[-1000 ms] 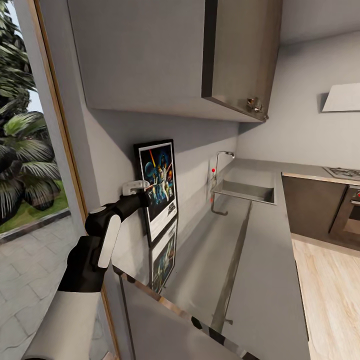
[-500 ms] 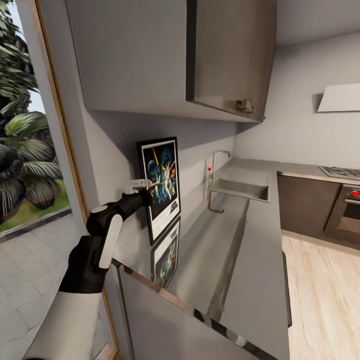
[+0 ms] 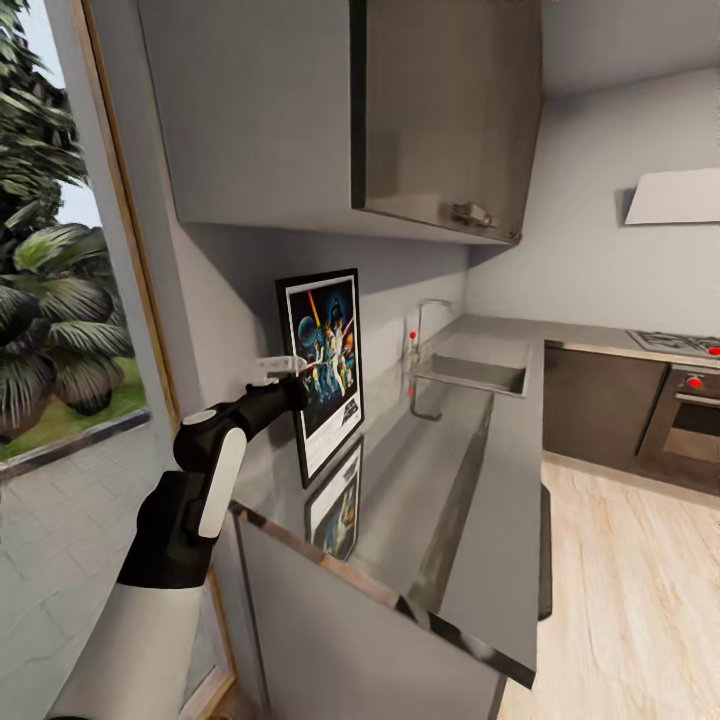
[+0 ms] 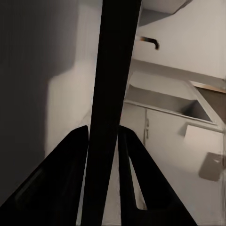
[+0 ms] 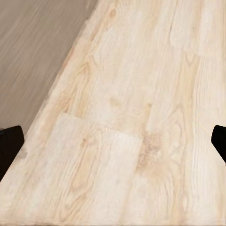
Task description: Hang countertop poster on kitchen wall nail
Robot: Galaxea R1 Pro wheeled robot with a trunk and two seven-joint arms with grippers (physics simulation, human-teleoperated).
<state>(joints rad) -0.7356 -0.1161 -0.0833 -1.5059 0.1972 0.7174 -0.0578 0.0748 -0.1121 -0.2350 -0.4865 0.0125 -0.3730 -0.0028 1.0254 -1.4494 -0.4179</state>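
Head view: the left gripper (image 3: 283,366) clamps the left edge of the Star Wars poster (image 3: 325,368), held upright against the grey wall above the glossy kitchen countertop (image 3: 420,500), whose surface mirrors it; a sink (image 3: 470,375) and tap (image 3: 425,325) lie beyond the jaws. Left wrist view: both dark fingers (image 4: 70,179) press the poster's black frame edge (image 4: 113,94) between them. Right wrist view: the right gripper (image 5: 113,141) stands wide apart over pale wooden floor (image 5: 132,113)
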